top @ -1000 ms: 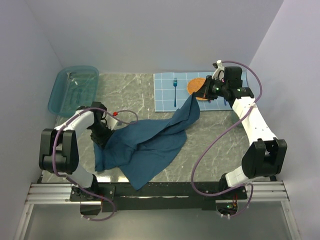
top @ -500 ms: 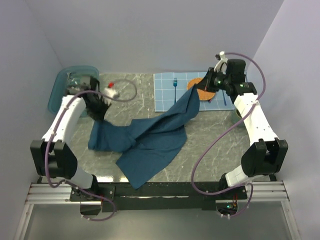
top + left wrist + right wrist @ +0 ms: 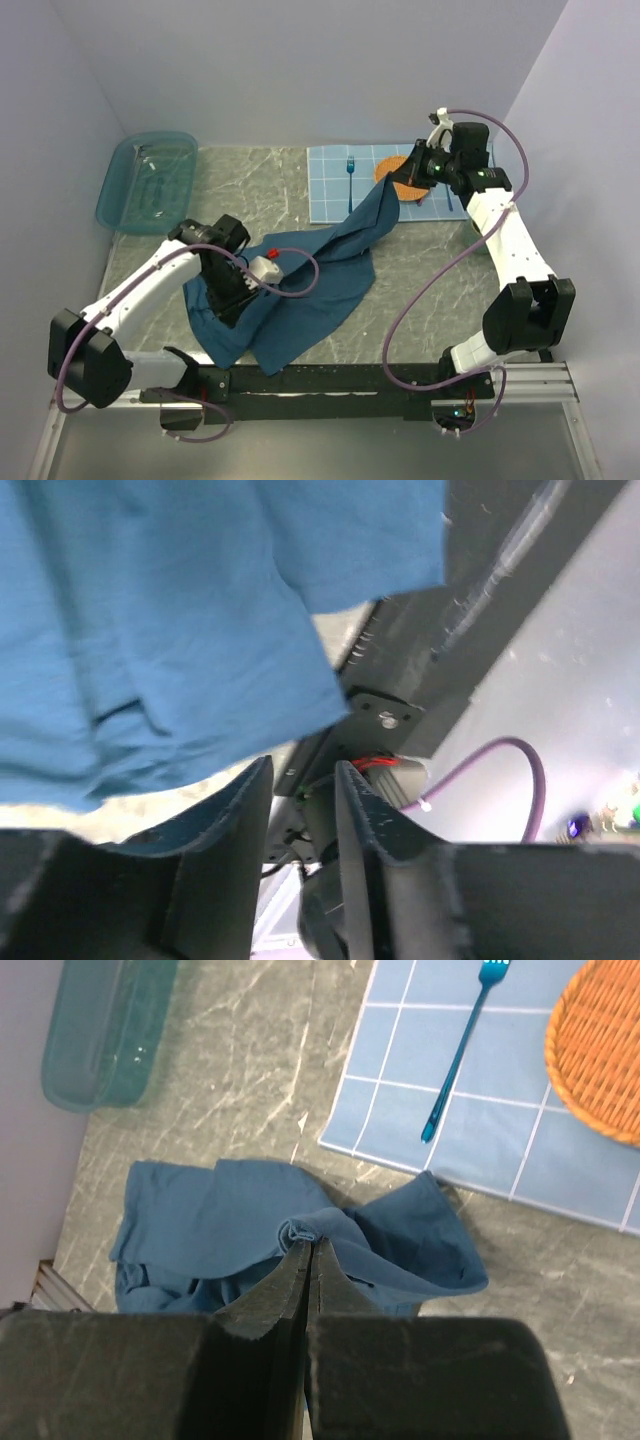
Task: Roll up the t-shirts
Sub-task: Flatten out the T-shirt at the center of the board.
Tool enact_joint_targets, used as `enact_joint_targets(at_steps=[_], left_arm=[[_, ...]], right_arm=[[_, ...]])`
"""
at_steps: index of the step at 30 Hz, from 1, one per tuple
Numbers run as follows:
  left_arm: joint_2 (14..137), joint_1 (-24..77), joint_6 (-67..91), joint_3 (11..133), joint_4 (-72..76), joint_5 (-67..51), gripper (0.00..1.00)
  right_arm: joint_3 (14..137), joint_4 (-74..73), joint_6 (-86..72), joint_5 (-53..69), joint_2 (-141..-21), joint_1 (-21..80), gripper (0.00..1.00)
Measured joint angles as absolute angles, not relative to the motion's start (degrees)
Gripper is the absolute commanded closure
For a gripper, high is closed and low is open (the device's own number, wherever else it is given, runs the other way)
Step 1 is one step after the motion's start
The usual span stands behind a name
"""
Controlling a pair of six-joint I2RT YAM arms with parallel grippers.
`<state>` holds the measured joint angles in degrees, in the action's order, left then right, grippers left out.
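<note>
The dark teal-blue t-shirt (image 3: 320,270) lies crumpled on the marble table, with one end lifted up towards the back right. My right gripper (image 3: 405,187) is shut on a bunched fold of that end (image 3: 305,1228) and holds it above the table, by the placemat. My left gripper (image 3: 228,305) is low over the shirt's near left part. Its jaws stand apart with nothing between them (image 3: 303,800). In the left wrist view the shirt (image 3: 150,610) fills the top left, beyond the fingertips.
A see-through teal tub (image 3: 148,180) stands at the back left. A light blue gridded placemat (image 3: 335,200) at the back holds a blue fork (image 3: 351,180) and an orange woven plate (image 3: 393,175). The black base rail (image 3: 330,380) runs along the near edge.
My left arm swung from near the tub down to the near side and let go of the shirt. The shirt's left part dropped and bunched nearer the front. My right gripper stayed put.
</note>
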<state>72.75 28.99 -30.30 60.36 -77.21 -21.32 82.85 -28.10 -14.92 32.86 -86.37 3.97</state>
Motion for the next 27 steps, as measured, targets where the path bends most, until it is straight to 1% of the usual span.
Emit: enact_joint_targets(at_steps=[1, 2, 5, 7, 10, 14, 17, 21, 27], left_arm=[[72.53, 28.4, -30.35, 61.17, -77.19, -20.91, 0.57], [72.51, 27.49, -30.33, 62.15, -77.06, -20.08, 0.5], [73.82, 20.03, -29.67, 65.82, -74.46, -17.15, 0.48], [76.18, 14.04, -29.02, 67.33, -71.61, -14.76, 0.43], [79.07, 7.09, -29.71, 65.73, -66.89, -10.74, 0.43], [77.71, 0.75, -34.63, 57.21, -62.59, -5.04, 0.44], [76.55, 0.16, -36.58, 52.8, -61.23, -2.72, 0.46], [77.28, 0.19, -36.77, 51.22, -58.43, -1.45, 0.48], [82.46, 0.19, -36.03, 50.59, -54.22, -1.63, 0.5]], right_arm=[[82.76, -28.38, -14.9, 32.84, -86.28, 3.97, 1.0], [82.65, -28.42, -14.83, 32.82, -86.17, 3.97, 1.0], [82.46, -28.45, -14.68, 32.8, -85.8, 3.97, 1.0], [82.46, -28.36, -14.66, 32.75, -85.65, 3.97, 1.0], [82.46, -28.38, -14.39, 32.58, -85.62, 3.97, 1.0], [82.46, -28.49, -13.8, 32.47, -85.62, 3.97, 1.0], [82.46, -28.6, -13.69, 32.49, -85.62, 3.97, 1.0], [82.46, -28.6, -13.65, 32.49, -85.62, 3.97, 1.0], [82.46, -28.8, -13.39, 32.51, -85.67, 3.97, 1.0]])
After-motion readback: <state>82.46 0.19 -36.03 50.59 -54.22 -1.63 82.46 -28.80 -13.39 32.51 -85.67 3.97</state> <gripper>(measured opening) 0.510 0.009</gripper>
